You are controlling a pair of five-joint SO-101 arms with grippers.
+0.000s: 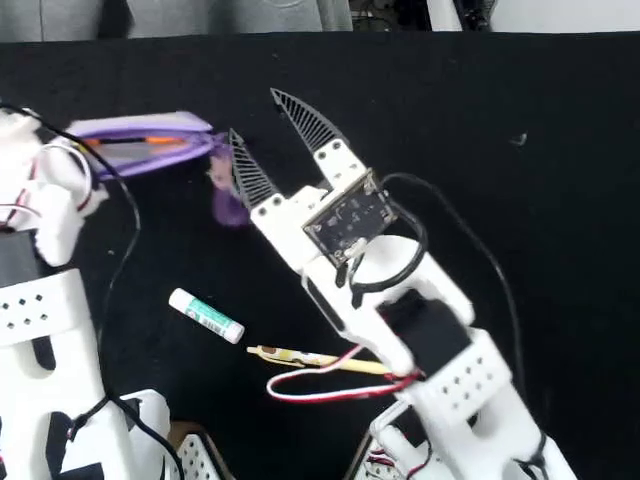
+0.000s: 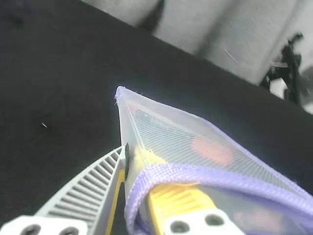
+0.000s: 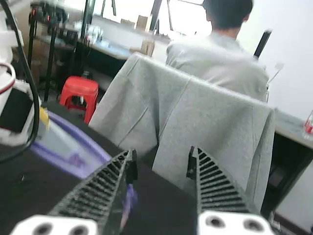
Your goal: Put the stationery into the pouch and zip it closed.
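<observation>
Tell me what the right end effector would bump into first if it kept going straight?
Probably nothing: the open right end effector points past the end of the purple mesh zip pouch, over bare black table. Depth is unclear, so one finger might brush the pouch's corner.

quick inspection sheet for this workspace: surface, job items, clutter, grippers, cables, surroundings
surface: black table, no spills seen
job's things: purple pouch at the far left, mouth open, something orange inside; glue stick and pen lie loose on the table, nearer the arm bases
clutter: nothing seen
grippers: left gripper shut on the pouch's edge; right gripper open by the pouch's other end, holding nothing
cables: black cable loops off the right arm; red and white wires lie close to the pen
surroundings: grey jacket over a chair, red stool beyond the table
</observation>
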